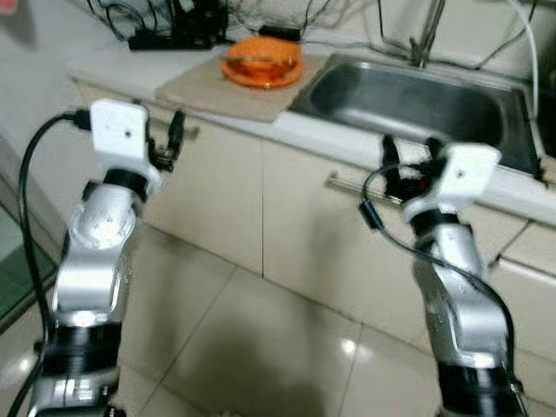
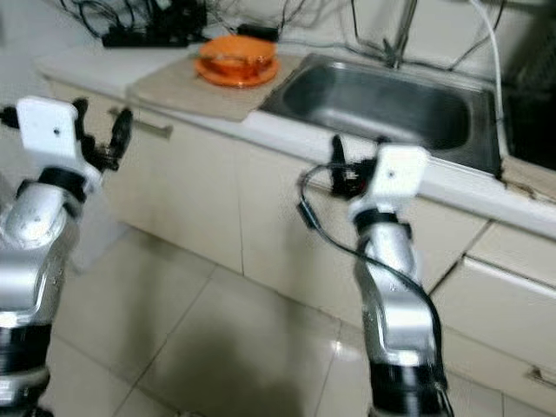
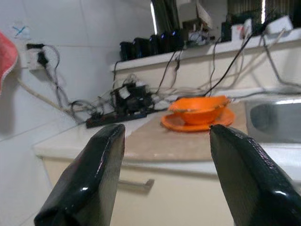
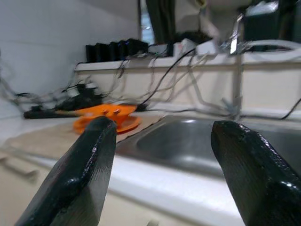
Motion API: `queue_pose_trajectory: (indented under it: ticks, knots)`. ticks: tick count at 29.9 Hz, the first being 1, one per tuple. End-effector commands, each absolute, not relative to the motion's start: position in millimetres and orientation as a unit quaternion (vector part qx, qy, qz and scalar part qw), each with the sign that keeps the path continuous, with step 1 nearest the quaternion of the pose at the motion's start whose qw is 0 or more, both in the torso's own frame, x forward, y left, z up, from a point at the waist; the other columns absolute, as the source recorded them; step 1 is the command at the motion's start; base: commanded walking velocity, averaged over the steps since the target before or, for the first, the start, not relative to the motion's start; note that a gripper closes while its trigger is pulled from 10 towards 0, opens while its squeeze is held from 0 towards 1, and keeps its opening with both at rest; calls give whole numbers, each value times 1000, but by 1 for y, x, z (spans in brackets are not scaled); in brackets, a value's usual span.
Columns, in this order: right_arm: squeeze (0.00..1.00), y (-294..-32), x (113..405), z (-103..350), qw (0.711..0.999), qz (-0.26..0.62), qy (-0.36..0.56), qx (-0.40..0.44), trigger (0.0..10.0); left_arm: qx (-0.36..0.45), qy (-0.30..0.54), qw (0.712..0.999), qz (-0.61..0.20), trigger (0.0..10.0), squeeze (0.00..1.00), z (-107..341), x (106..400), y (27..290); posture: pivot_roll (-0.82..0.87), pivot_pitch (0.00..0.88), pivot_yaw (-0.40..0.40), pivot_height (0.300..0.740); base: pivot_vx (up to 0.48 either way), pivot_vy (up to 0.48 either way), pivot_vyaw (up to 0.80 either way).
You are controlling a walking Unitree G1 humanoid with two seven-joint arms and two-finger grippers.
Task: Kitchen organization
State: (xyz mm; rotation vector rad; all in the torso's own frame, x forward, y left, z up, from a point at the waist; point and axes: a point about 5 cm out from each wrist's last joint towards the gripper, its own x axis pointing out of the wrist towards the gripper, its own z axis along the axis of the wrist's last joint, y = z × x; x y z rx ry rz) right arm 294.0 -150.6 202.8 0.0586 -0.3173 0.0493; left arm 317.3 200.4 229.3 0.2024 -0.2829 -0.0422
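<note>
Nearest, the left tool (image 1: pixel 165 139) hovers with fingers spread apart and empty before the cabinet fronts. At its one o'clock an orange bowl (image 1: pixel 262 54) on a matching plate (image 1: pixel 261 75) rests on the surface (image 1: pixel 130 65). Rightward, beside the sink (image 1: pixel 417 104), the right tool (image 1: pixel 408 161) gapes empty

Head downward; wrists toward counter (image 3: pixel 155 146)

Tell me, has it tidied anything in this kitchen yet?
Nothing looks done. The orange bowl sits on its orange plate on the cutting board beside the sink. Left gripper and right gripper are open, holding nothing, raised before the counter. Everything remains.
</note>
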Motion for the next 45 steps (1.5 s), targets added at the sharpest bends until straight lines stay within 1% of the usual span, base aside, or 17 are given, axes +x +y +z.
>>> queue_pose_trajectory:
  ticks: [1, 7, 11, 16, 19, 21, 23, 34, 45]
  knots:
    - [0, -163, 293, 209, 985, -5, -170, 7, 10000, 94, -146, 984, -39, 10000, 0, 233, 321, 191, 36, 0, 3, 740, 345, 0, 0]
    - [0, -168, 293, 211, 986, -18, -167, 8, 10000, 79, -144, 985, -45, 10000, 0, 234, 324, 188, 30, 0, 4, 740, 345, 0, 0]
    - [0, -169, 293, 212, 986, -18, -164, 10, 10000, 77, -137, 986, -46, 10000, 0, 232, 325, 185, 22, 0, 3, 740, 345, 0, -800]
    - [0, -169, 293, 206, 988, -18, -152, 11, 10000, 78, -131, 987, -43, 10000, 0, 228, 325, 185, 27, 0, -6, 740, 350, 0, 0]
    - [0, -169, 294, 203, 989, -19, -146, 12, 10000, 77, -124, 988, -41, 10000, 0, 223, 325, 187, 31, 0, -10, 740, 352, 0, 0]
    - [0, -167, 294, 198, 990, -15, -137, 15, 10000, 86, -102, 991, -29, 10000, 0, 207, 322, 193, 33, 0, -15, 740, 351, 0, 0]
    - [0, -167, 293, 196, 991, -13, -133, 17, 10000, 87, -92, 992, -22, 10000, 0, 200, 319, 195, 35, 0, -19, 740, 351, 0, 0]
    - [0, -162, 294, 190, 992, -2, -124, 25, 10000, 88, -115, 989, -25, 10000, 0, 216, 319, 194, 41, 0, -23, 740, 352, 0, 0]
    - [0, -163, 292, 196, 989, -7, -143, 30, 10000, 94, -136, 986, -38, 10000, 0, 227, 320, 189, 34, 0, -10, 740, 351, 0, 0]
